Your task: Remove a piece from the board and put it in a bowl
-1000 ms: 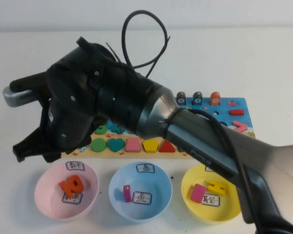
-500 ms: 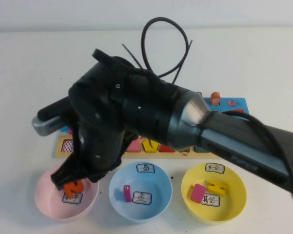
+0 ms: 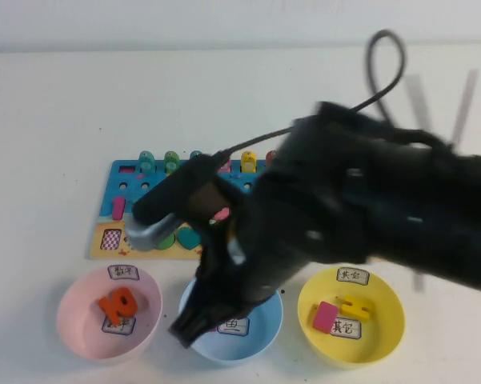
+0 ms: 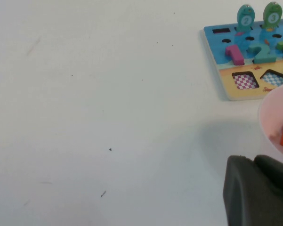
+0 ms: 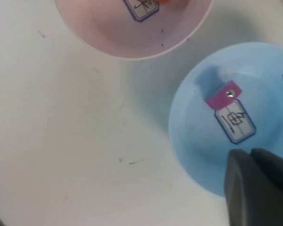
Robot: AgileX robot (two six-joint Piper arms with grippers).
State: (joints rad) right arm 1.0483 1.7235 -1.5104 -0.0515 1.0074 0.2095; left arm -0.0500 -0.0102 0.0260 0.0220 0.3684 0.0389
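The puzzle board (image 3: pixel 122 173) lies beyond three bowls, with fish pegs (image 3: pixel 146 160) and shape pieces on it. My right gripper (image 3: pixel 188 326) hangs low over the left rim of the blue bowl (image 3: pixel 266 318), and its arm hides much of the board. The right wrist view shows the gripper (image 5: pixel 259 188) above the blue bowl (image 5: pixel 198 136), which holds a magenta piece (image 5: pixel 222 95). No piece shows in the gripper. The pink bowl (image 3: pixel 72 320) holds an orange piece (image 3: pixel 117 304). My left gripper (image 4: pixel 259 193) is beside the pink bowl (image 4: pixel 273 117), out of the high view.
The yellow bowl (image 3: pixel 384 320) at the right holds a pink piece (image 3: pixel 326 317) and a yellow piece (image 3: pixel 354 306). A black cable (image 3: pixel 384 64) loops above the right arm. Bare white table lies left of the board (image 4: pixel 235 92).
My right arm has swung to the right, from the board's left end, over the pink bowl, to the blue bowl. The bowls' contents look the same.
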